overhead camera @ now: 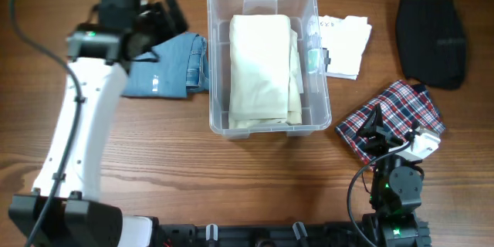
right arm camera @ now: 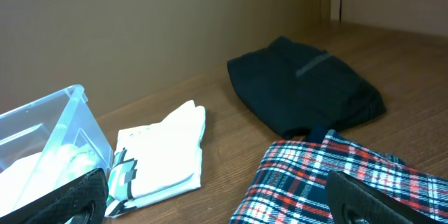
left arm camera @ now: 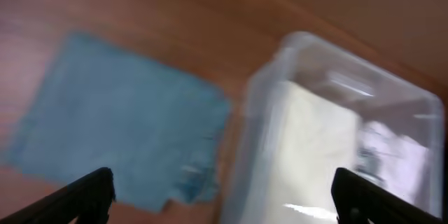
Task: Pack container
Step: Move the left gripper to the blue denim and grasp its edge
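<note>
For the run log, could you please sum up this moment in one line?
container: cream garment inside | left gripper: open, by jeans | right gripper: open, over plaid cloth

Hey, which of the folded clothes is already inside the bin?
The pale cream garment: it alone lies inside the clear container. The blue denim piece, white piece, black piece and plaid piece lie outside it on the table.
</note>
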### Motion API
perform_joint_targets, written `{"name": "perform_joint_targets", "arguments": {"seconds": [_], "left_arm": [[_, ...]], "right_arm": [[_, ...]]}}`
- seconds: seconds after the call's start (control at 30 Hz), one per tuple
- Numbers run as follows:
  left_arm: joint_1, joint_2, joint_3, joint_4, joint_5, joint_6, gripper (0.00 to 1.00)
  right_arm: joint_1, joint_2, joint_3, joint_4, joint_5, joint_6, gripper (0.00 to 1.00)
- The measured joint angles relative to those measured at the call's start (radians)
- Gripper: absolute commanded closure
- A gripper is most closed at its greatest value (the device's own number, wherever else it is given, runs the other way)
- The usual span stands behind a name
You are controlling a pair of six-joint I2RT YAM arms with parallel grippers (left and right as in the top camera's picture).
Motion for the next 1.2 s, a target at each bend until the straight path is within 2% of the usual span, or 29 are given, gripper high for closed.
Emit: {"name": "perform_joint_targets", "arguments": {"seconds": [0.3, 0.7, 1.2], "left_arm": [[0.225, 0.082, 0.000, -0.041, 0.011, 0.201, 0.00], [0.280, 0.268, 0.000, 0.020, 0.023, 0.459, 0.00], [0.280, 0.425, 0.000, 0.125, 0.023, 0.524, 0.00]], "right_arm": [[0.000, 0.000, 0.000, 0.000, 0.000, 0.000, 0.00], [0.000, 0.000, 0.000, 0.000, 0.000, 0.000, 0.00], [0.000, 0.000, 0.000, 0.000, 0.000, 0.000, 0.00]]}}
